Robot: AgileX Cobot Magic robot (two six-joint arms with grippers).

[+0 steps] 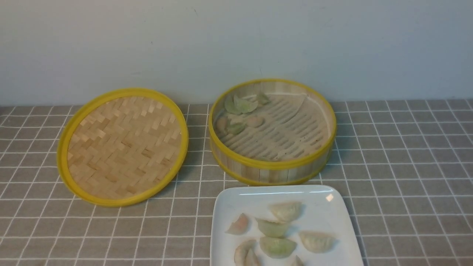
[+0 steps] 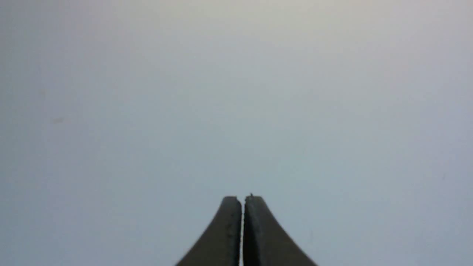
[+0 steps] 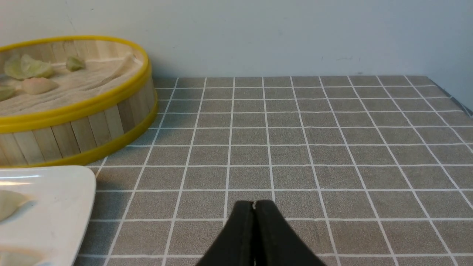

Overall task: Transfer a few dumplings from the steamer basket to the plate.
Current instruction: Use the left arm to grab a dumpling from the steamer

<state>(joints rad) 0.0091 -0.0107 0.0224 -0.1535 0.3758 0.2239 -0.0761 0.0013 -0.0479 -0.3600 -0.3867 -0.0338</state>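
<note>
"How does each tool stand?"

"The left tool (image 2: 243, 201) has its tips together, with nothing between them. The right tool (image 3: 254, 206) is also together and bare, above the counter (image 3: 295, 155)."

"And the dumplings?"

"One group (image 1: 240, 105) lies in the basket (image 1: 273, 173), upper middle of the front view, bunched toward its left side. Others (image 1: 278, 247) sit on the plate (image 1: 332, 218), lower middle of the frame."

"How will they handle?"

"Light, soft and probably slippery, I'd judge; the skins could tear. Pinch gently across the plump middle, not the thin pleated edge. The overlapping green pair needs care, since one may drag the other."

"Is the job finished?"

"Several are on the plate, so 'a few' looks satisfied, though some remain in the basket."
</note>
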